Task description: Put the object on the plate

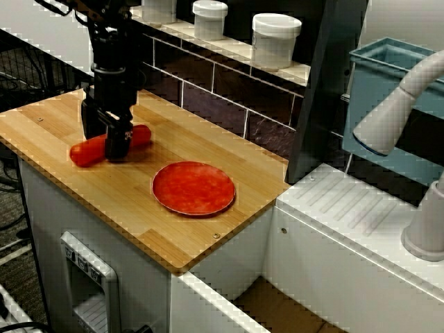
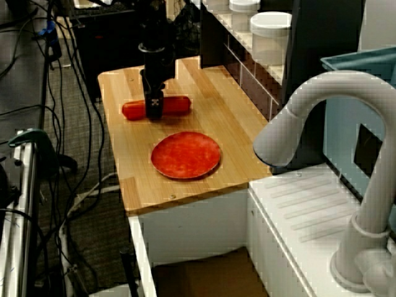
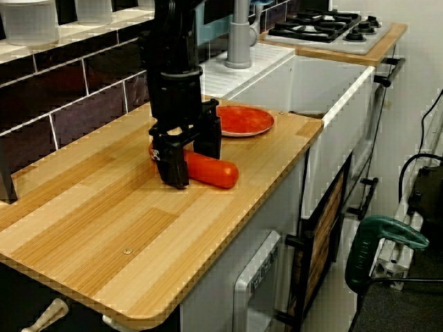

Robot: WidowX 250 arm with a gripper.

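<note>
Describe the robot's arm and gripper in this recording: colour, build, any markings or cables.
The arm is black throughout, built from blocky stacked segments. It ends in a black gripper with two flat, rectangular fingers. In the view from the sink end, a small white mark shows on one finger. Thin dark cables run along the upper arm. No other colours or labels are visible.

Object (image 1: 89,150) middle hidden behind fingers (image 1: 116,142).

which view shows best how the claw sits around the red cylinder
The low view along the counter: the claw straddles the red cylinder, one finger on each side, cylinder lying on the wood. The front view and the sink-side view show the claw covering its middle, finger gap unclear.
</note>
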